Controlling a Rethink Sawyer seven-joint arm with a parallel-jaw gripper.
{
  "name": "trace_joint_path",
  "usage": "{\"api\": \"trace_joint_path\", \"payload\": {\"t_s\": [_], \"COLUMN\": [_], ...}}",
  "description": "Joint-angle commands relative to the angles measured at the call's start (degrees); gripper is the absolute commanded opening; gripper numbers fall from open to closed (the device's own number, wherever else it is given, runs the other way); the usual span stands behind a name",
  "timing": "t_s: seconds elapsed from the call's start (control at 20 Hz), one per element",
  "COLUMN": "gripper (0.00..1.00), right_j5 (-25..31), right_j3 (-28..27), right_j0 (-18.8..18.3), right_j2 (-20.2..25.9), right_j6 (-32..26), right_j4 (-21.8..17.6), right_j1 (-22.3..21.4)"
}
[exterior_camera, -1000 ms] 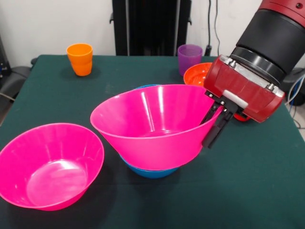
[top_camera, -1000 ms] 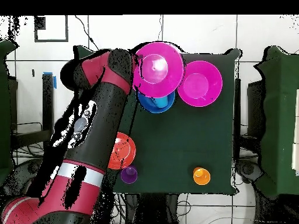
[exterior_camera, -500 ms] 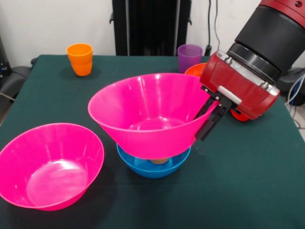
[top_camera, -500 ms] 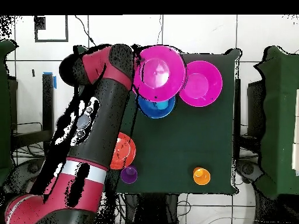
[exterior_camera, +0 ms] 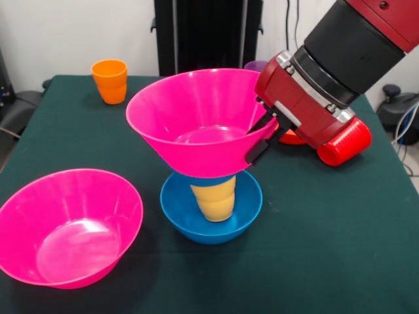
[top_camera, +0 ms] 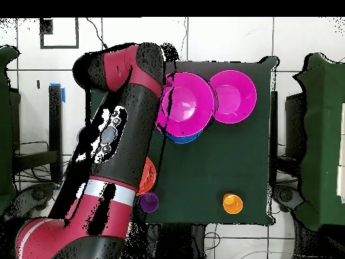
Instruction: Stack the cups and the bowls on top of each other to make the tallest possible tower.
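Note:
My gripper [exterior_camera: 256, 139] is shut on the rim of a large pink bowl [exterior_camera: 196, 121] and holds it tilted in the air. Below it a blue bowl [exterior_camera: 243, 210] stands on the table with a yellow cup [exterior_camera: 213, 199] inside it. A thin blue edge [exterior_camera: 213, 179] shows between the cup's top and the pink bowl's base. In the overhead view the held pink bowl [top_camera: 187, 104] covers most of the blue bowl [top_camera: 182, 139]. The second pink bowl [exterior_camera: 65, 226] sits alone at the near left. The red cup lies on its side just right of my gripper.
An orange cup [exterior_camera: 110, 80] stands at the far left. A purple cup [exterior_camera: 254, 65] and the orange-red bowl [exterior_camera: 292, 138] are mostly hidden behind the arm. In the overhead view the second pink bowl [top_camera: 232, 96], orange cup [top_camera: 232, 202] and purple cup [top_camera: 149, 201] show.
My gripper has moved the pink bowl a little toward the robot. The yellow cup in the blue bowl is now uncovered.

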Motion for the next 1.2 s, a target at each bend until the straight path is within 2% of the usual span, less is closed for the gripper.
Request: {"api": "trace_joint_path", "payload": {"t_s": [0.05,0.45,0.6,1.05,1.2], "gripper": [0.00,0.00,0.00,0.00,0.00], "right_j5": [5.3,4.3,1.0,-1.4,-5.3], "right_j3": [-1.2,-1.3,-0.4,0.0,0.2], "right_j0": [-1.4,-1.5,-1.0,-0.8,-0.8], "right_j2": [9.9,11.1,11.1,11.9,12.2], "right_j6": [-11.3,-11.5,-9.2,-7.4,-6.3], "right_j4": [0.3,-0.8,-1.4,-1.8,-2.4], "right_j1": [-2.1,-2.6,-2.9,-2.9,-2.8]}}
